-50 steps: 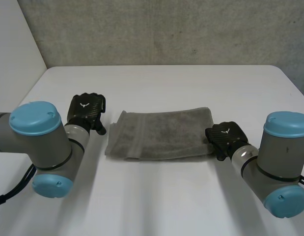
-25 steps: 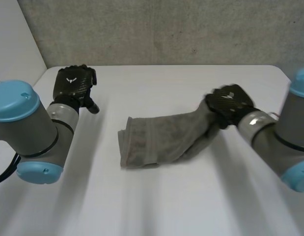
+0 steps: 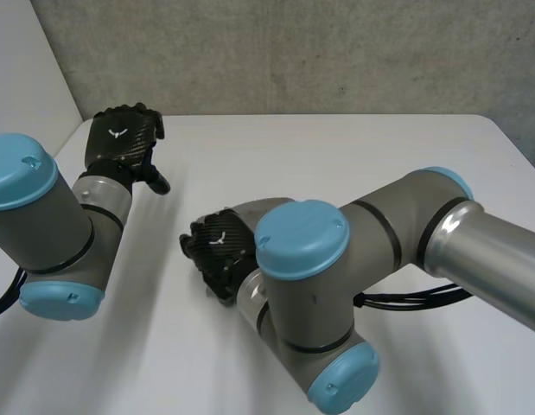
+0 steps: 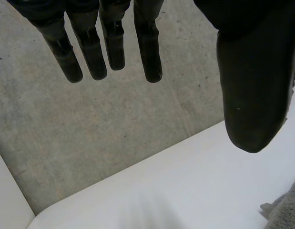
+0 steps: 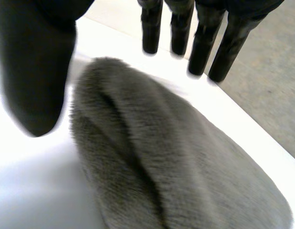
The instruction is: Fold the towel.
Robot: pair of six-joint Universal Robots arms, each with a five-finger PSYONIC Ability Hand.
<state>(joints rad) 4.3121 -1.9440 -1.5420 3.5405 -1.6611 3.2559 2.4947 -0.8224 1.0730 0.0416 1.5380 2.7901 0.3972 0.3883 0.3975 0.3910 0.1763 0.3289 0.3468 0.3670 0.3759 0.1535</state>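
The right hand (image 3: pixel 217 252) sits over the humped grey towel (image 5: pixel 176 162), fingers straight, gripping nothing. It should press the fold flat on the surface (image 3: pixel 353 151), then lift clear without dragging cloth. Farther off, the left hand (image 3: pixel 122 143) hangs open, empty.

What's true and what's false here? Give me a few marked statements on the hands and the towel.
1. The left hand grips a corner of the towel. False: its fingers are straight, it holds nothing, and it is apart from the towel.
2. In the head view, the right hand is left of the middle of the table. True.
3. The towel is white. False: it is grey.
4. The towel lies under the right hand's palm. True, as the right wrist view shows.
5. The right hand's fingers are curled round the towel. False: they are straight, with the thumb spread apart.
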